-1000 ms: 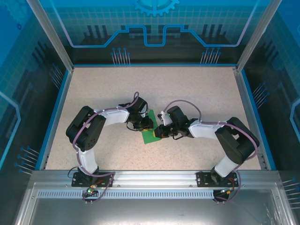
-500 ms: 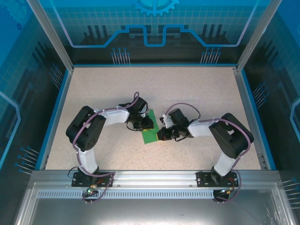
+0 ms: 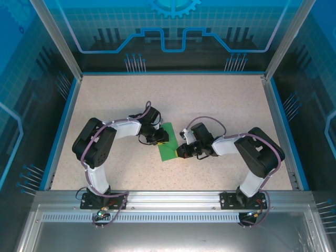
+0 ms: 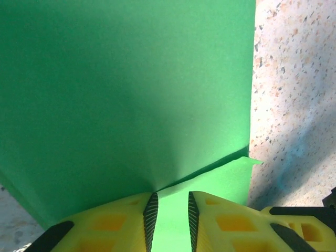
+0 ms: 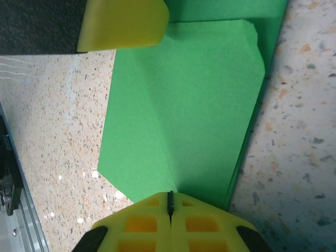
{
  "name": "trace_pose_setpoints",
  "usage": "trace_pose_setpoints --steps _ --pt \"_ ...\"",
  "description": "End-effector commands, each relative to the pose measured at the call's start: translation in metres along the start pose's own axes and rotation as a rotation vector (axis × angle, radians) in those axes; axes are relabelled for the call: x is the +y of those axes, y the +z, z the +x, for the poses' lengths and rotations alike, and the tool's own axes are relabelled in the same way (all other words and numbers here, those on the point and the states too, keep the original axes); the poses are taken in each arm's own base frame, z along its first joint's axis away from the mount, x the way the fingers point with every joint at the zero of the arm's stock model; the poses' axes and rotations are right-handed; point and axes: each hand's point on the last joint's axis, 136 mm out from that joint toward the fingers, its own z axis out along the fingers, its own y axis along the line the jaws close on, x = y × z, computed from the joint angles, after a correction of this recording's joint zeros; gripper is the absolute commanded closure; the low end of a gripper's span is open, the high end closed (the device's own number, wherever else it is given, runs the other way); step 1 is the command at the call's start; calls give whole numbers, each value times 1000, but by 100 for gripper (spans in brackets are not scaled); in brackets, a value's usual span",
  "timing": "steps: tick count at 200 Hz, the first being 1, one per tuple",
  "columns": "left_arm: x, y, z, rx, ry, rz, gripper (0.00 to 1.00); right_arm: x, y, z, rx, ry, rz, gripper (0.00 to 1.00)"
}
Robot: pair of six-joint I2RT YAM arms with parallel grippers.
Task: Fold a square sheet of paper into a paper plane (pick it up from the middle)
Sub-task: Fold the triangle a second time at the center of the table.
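Observation:
The square sheet of paper (image 3: 169, 145) is bright green and lies folded on the speckled table between my two grippers. In the left wrist view the paper (image 4: 126, 94) lies under the left gripper (image 4: 169, 205). Its yellow fingers stand a narrow gap apart with a raised flap showing between them, and the flap's edge runs to the left fingertip. The left gripper (image 3: 161, 137) sits at the sheet's left side. My right gripper (image 5: 169, 195) is shut, its tips against the paper (image 5: 194, 105) where a crease runs into the seam. The right gripper (image 3: 180, 151) is at the sheet's right edge.
The beige speckled table (image 3: 210, 100) has blue walls on three sides and a metal rail (image 3: 173, 197) along the near edge. The left gripper's yellow fingertip (image 5: 123, 23) shows at the top of the right wrist view, close over the sheet.
The left gripper has drawn slightly left, uncovering more of the green sheet. The right arm's elbow has swung inward while its gripper stayed at the sheet's right edge.

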Motion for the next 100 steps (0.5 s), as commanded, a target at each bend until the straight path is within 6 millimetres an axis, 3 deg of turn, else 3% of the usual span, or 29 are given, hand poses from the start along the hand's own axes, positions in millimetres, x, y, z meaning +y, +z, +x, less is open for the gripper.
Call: trace_pose_setpoints --steps 1,27,61,100 --pt "32 -6 -5 -29 -23 -79 73 -47 -2 58 159 127 161 95" --pt "39 -10 -10 -35 -28 -92 73 -46 -2 57 157 126 158 95" --pt "42 -30 -19 -77 -23 -106 73 -44 -1 55 151 128 146 95" --pt "18 -49 -27 -111 -20 -32 73 -39 -1 52 146 127 125 95"
